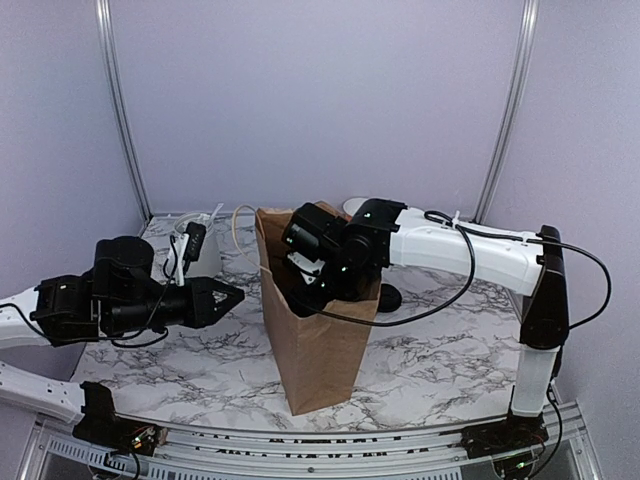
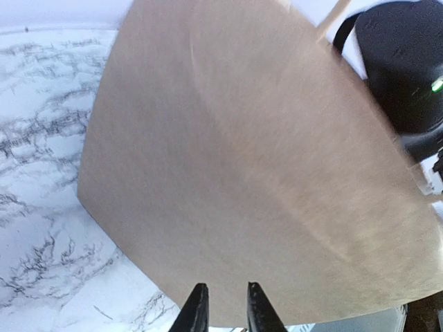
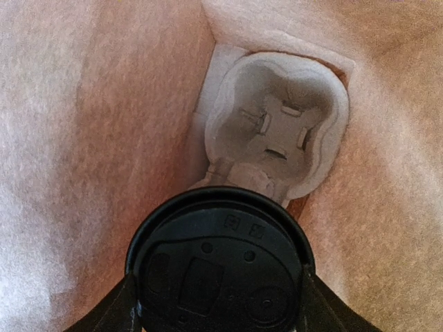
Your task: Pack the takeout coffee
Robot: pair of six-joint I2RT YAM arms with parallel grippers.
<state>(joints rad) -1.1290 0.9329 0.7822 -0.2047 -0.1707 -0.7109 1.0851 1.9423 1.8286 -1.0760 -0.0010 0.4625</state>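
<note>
Black plastic right under my right wrist: my right gripper (image 3: 220, 304) is clamped on the takeout coffee (image 3: 208, 277), one finger pressed to each side of its round lid (image 3: 228, 232). The lid is matte, with a raised rim and small moulded recesses and marks on top. The cup's paper body is hidden beneath it, so no lettering to read.

I'm reaching down into the mouth of the brown paper bag (image 1: 320, 360). My wrist is tipped steeply downward and the white forearm link runs in almost level from the right, above the tabletop (image 1: 440, 360). The elbow is perched high on the upright link at the right edge.

Around the cup the bag's inner walls are soft, fibrous kraft paper, folded at the corner. Beyond the lid, on the bag's floor, sits a pale moulded-pulp carrier (image 3: 277, 117). It has a rough egg-carton texture and one rounded empty socket with little tabs at its base. The cup hangs over the carrier's near side; whether it touches, I can't tell.

Over on my left the arm is low and folded, forearm stretched level toward the bag. The left gripper (image 1: 228, 297) points at the bag's left wall, just beside it. Its two black tapered fingers (image 2: 196, 311) stand a narrow slit apart, nothing between them.

The bag stands upright, tall and flat-sided, on white marble-patterned tabletop with grey veins.
</note>
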